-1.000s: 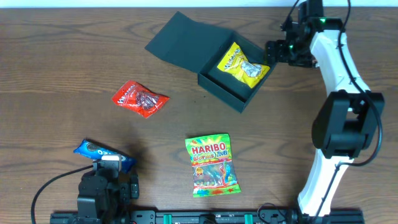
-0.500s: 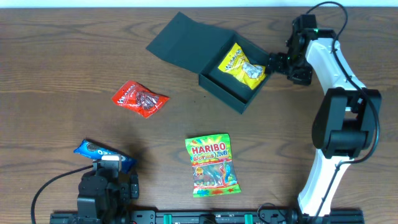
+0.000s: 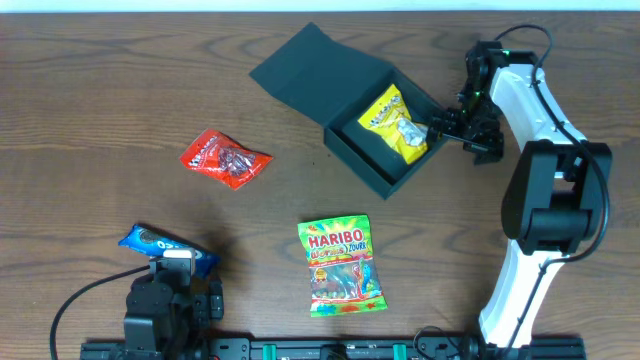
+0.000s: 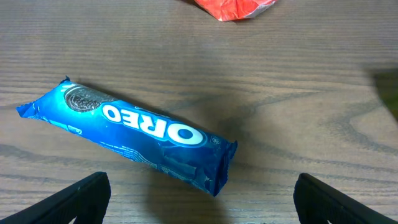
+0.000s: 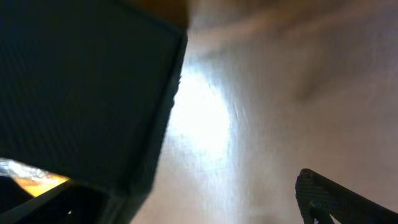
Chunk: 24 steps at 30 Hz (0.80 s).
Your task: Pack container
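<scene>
On woodgrain table (image 3: 100,90), matte square container (image 3: 310,65) (open)

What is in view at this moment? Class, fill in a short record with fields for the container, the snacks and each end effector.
container: dark box, flap lid open
inside it: yellow packet
outside it: red packet, Oreo pack, Haribo bag
left end effector: open, over the Oreo pack, holding nothing
right end effector: open, at the container's right edge, holding nothing
</scene>
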Each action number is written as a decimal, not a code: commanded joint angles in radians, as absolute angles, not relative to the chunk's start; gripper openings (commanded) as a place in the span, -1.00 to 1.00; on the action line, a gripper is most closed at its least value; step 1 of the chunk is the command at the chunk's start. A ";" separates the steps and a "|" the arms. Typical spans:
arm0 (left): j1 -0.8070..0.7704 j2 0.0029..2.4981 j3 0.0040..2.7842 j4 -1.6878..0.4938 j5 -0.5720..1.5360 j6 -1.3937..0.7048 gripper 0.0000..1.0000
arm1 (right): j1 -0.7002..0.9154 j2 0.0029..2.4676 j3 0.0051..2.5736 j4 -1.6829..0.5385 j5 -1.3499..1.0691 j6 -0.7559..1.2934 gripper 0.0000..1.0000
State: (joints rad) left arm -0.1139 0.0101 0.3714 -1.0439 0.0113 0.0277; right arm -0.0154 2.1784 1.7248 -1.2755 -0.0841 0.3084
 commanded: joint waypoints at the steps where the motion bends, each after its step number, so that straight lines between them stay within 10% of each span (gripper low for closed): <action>1: -0.112 0.004 0.344 -1.068 0.001 0.042 0.91 | 0.017 2.178 1.720 -1.301 -0.109 0.320 0.99; 24: -0.112 0.004 0.344 -1.068 0.000 0.042 0.91 | 0.000 1.930 1.720 -1.125 -0.006 0.160 0.98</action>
